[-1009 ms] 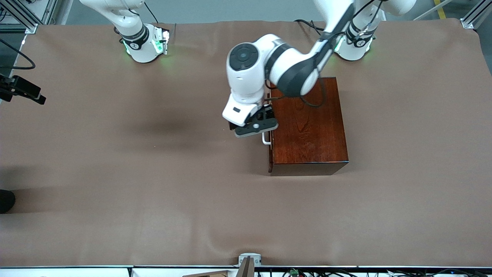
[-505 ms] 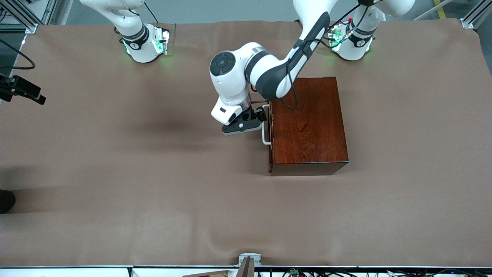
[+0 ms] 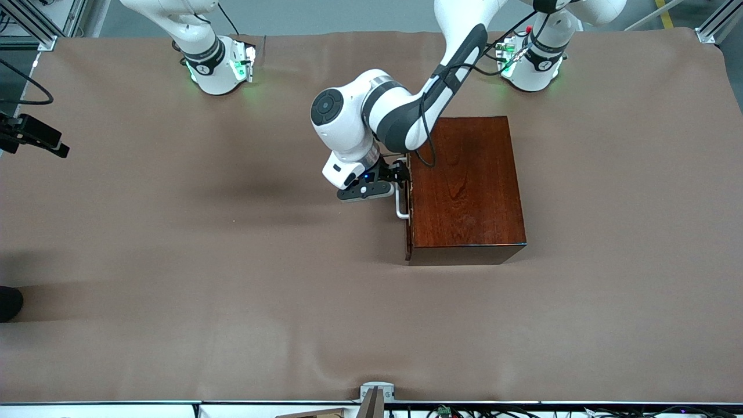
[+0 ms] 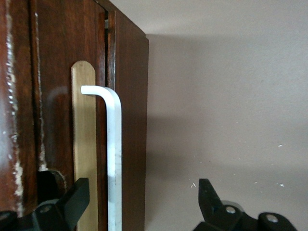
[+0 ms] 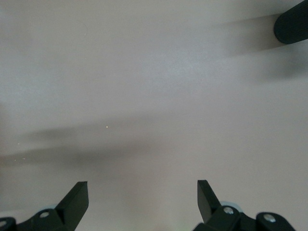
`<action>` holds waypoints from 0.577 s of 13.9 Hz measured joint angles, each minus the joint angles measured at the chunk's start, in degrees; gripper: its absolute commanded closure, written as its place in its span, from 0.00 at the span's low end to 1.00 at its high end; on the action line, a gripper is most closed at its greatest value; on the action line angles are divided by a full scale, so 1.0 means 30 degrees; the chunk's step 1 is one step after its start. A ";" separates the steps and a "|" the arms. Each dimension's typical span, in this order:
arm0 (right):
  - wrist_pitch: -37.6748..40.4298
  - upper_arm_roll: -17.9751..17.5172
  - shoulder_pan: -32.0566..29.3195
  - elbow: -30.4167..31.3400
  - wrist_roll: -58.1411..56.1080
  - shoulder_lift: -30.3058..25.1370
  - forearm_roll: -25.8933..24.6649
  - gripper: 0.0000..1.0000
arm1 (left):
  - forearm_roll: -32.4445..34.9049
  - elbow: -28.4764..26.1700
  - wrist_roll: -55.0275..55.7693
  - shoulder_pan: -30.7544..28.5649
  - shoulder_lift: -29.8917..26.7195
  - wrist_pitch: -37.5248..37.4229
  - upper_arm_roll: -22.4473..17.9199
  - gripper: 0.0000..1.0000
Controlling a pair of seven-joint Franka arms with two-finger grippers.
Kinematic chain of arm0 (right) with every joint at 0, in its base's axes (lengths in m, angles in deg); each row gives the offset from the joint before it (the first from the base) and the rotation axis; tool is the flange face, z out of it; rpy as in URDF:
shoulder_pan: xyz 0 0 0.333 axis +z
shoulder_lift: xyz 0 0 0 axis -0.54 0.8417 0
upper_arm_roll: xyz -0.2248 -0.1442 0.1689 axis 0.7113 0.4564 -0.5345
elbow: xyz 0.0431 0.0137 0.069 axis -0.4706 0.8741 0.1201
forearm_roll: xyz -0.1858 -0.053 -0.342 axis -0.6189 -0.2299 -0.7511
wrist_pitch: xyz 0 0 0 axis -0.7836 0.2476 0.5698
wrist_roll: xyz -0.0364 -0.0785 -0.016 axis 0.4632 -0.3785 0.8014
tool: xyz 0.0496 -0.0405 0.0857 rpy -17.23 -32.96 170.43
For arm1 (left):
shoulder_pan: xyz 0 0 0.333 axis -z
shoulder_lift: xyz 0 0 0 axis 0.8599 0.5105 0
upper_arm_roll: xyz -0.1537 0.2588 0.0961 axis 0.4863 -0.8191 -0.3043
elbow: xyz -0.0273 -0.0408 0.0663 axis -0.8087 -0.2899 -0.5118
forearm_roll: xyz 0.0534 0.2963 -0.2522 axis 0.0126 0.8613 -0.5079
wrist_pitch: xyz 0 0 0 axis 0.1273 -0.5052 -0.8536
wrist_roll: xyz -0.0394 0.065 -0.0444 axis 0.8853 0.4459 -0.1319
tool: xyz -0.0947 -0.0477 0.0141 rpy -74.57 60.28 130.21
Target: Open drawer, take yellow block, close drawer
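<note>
The dark reddish-brown wooden box [image 3: 464, 186] stands on the table toward the left arm's end. Its drawer [image 4: 57, 96] is shut, and the white bar handle [image 3: 400, 206] faces the right arm's end. My left gripper [image 3: 395, 176] is open at the handle, in front of the drawer. In the left wrist view the handle [image 4: 114, 154] runs between the spread fingers of the left gripper [image 4: 143, 187], close to one of them, untouched. The yellow block is hidden. My right gripper [image 5: 143, 187] is open and empty over bare cloth; that arm waits.
Brown cloth [image 3: 232, 261] covers the whole table. A black camera mount [image 3: 35, 138] sticks in at the right arm's end. A dark rounded object [image 5: 293, 24] shows at the edge of the right wrist view.
The left arm has swung its wrist off the box's edge toward the right arm's end, bringing its gripper to face the handle. The drawer stays shut. The right arm has not moved.
</note>
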 measured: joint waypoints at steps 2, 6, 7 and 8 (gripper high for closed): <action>0.0002 0.0000 0.0000 0.0000 0.0000 0.0000 0.0000 0.00 | 0.0000 -0.0001 0.0000 0.0001 0.0357 -0.0004 -0.0002 0.00; 0.0002 0.0000 0.0000 0.0000 0.0000 0.0000 0.0000 0.00 | 0.0000 0.0007 0.0152 0.0040 0.0786 0.0567 0.0001 0.00; 0.0002 0.0001 0.0000 0.0000 0.0000 0.0000 0.0000 0.00 | 0.0001 0.0015 0.0569 0.0058 0.0786 0.0743 0.0010 0.00; 0.0002 0.0000 0.0000 0.0000 0.0000 0.0000 0.0000 0.00 | 0.0001 0.0024 0.1040 0.0074 0.0786 0.0866 0.0043 0.00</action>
